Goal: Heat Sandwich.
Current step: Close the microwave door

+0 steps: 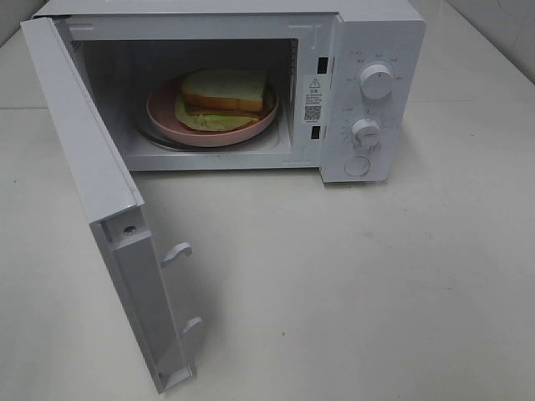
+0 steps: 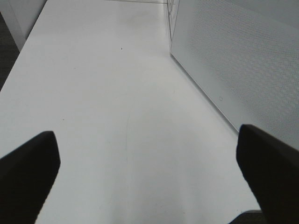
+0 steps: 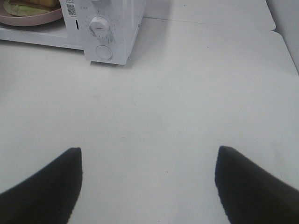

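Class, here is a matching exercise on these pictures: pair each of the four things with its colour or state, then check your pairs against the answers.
Things
1. microwave door
2. sandwich
3. pink plate
4. left tool

States
A. pale bread, yellow-green filling
B. swung wide open
C. round, under the food
D. black, open, holding nothing

Pairs: 1-B, 2-A, 3-C, 4-D

light bright, even | shadows faint | left hand (image 2: 145, 133), right hand (image 3: 148, 149) views sharp
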{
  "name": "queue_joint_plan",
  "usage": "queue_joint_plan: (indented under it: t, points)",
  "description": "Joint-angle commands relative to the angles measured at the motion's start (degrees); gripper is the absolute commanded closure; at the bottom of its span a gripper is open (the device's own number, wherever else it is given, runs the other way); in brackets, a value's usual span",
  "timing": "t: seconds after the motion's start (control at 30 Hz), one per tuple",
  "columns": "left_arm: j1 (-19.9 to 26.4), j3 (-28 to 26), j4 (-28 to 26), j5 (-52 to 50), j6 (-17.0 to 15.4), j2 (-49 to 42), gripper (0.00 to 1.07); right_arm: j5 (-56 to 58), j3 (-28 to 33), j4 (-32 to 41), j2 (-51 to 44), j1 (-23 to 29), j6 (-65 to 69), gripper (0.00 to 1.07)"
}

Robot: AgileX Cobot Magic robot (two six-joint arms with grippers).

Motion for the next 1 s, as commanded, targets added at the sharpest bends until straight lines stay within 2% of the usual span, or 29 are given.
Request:
queue_joint_plan:
  t: [0.03,1.0]
  points:
    - [0.1,0.0,0.0,-0.3,-0.2,-1.0,0.09,-0.6,0.2,-0.1,-1.7,-0.3,-0.6,0.32]
    - [0.1,0.0,0.0,-0.3,-0.2,-1.0,0.09,-0.6,0.1,-0.1,-1.7,-0.3,-0.4,0.32]
